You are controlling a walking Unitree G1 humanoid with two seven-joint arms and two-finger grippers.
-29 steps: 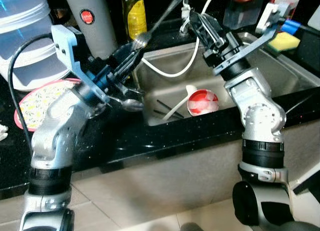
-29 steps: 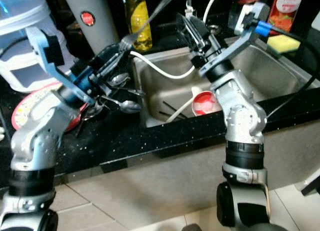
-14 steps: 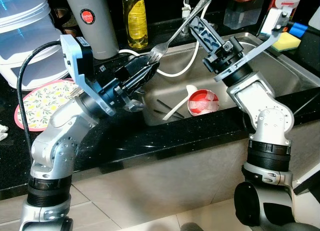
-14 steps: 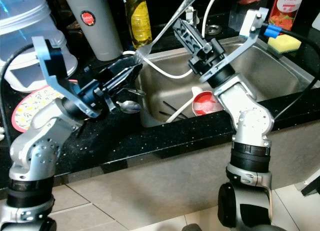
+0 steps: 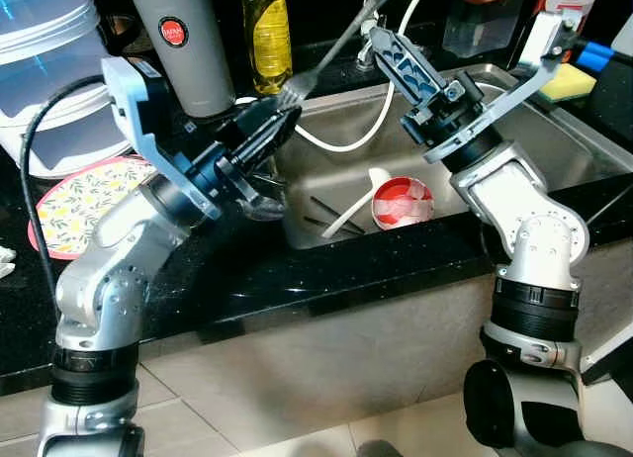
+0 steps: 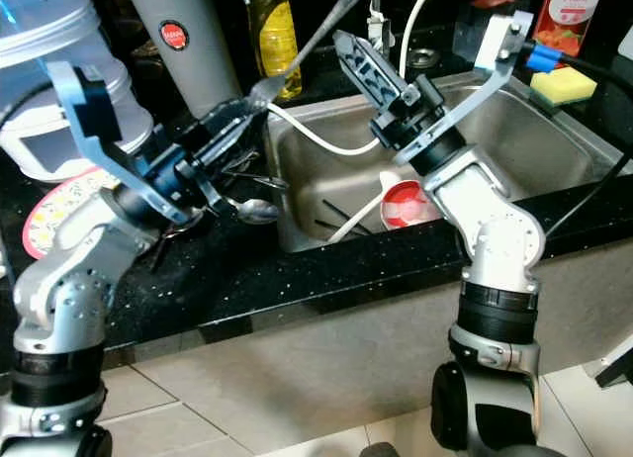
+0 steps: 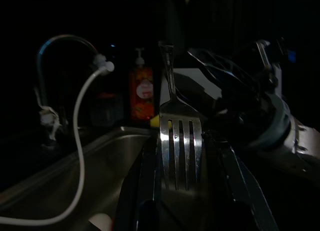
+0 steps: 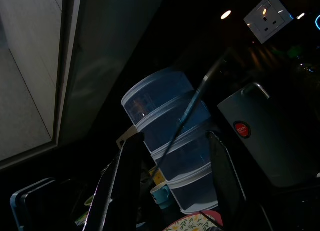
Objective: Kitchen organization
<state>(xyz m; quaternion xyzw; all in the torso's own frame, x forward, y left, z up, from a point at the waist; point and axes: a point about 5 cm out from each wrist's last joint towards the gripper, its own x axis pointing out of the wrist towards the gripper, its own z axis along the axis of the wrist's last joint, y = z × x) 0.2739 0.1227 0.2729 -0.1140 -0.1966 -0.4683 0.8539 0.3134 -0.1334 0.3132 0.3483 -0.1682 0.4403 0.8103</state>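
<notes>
A steel fork [image 5: 290, 94] hangs in the air over the left rim of the sink [image 5: 326, 241], tines low and handle slanting up to the right. My left gripper [image 5: 280, 121] is shut on it near the tines; in the left wrist view the tines [image 7: 180, 151] sit between its fingers. My right gripper [image 5: 388, 44] is raised over the sink beside the handle. In the right wrist view its fingers [image 8: 125, 181] stand open, and the thin handle [image 8: 185, 123] runs between them without touching.
In the sink lie a red-and-white bowl [image 5: 401, 202], a white spoon [image 5: 346, 215] and a white hose [image 5: 341, 145]. Loose spoons [image 6: 252, 212] rest on the black counter. Behind stand a yellow soap bottle [image 5: 267, 32], a grey flask [image 5: 183, 42], stacked clear tubs [image 5: 45, 71], a floral plate [image 5: 74, 205] and a yellow sponge [image 5: 564, 79].
My left gripper moved the fork right toward the sink, then drew it back left. The right gripper shifted only slightly and stays open.
</notes>
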